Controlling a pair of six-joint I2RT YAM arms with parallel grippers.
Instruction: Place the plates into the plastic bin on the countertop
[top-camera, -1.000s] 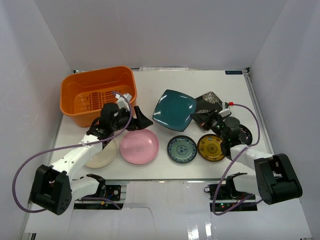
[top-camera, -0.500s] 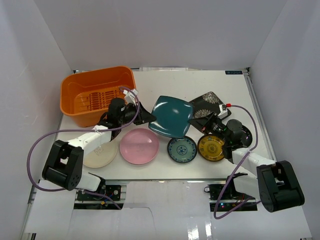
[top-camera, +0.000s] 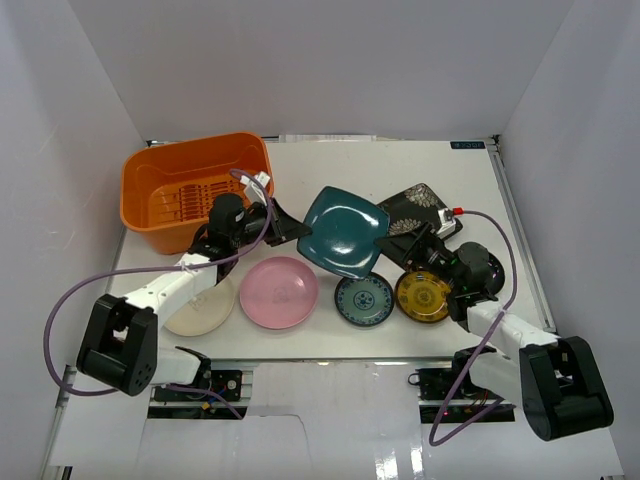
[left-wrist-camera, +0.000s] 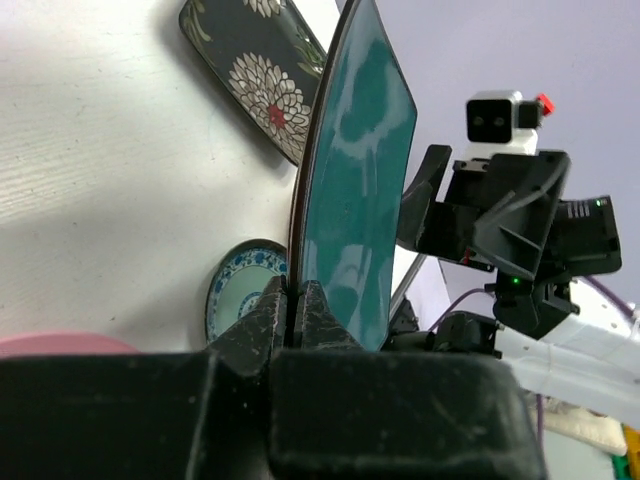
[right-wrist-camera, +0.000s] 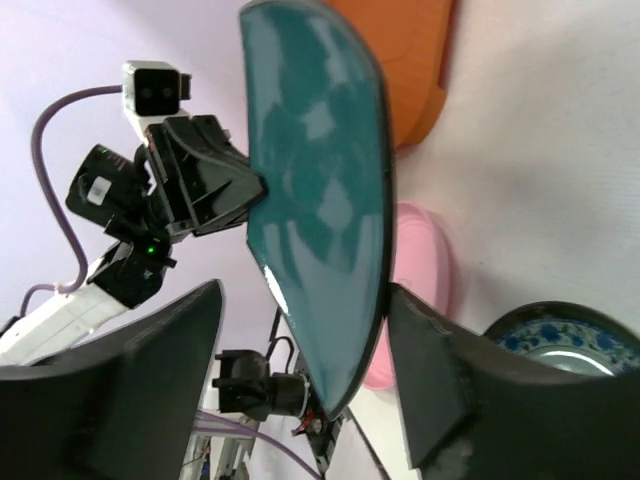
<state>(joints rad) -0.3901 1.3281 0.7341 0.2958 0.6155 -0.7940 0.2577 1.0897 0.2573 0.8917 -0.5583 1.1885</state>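
Over countertop (top-camera: 470, 190) | left gripper (left-wrist-camera: 295, 290) clamped on teal plate (top-camera: 345, 232) rim | right gripper (right-wrist-camera: 305, 295) spread wide, empty | back-edge label (top-camera: 465, 144) unreadable

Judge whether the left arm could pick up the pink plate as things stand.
Probably not yet. The left gripper is shut on the edge of the teal plate, so its fingers are taken. The pink plate lies uncovered beside that arm, so the way looks free once it lets go.

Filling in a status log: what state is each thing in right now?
left claw, shut on teal plate
right claw, open, straddling teal plate's edge
teal plate, lifted off the countertop, tilted
orange bin, no plate seen inside
pink plate, flat on countertop
floral plate, flat on countertop
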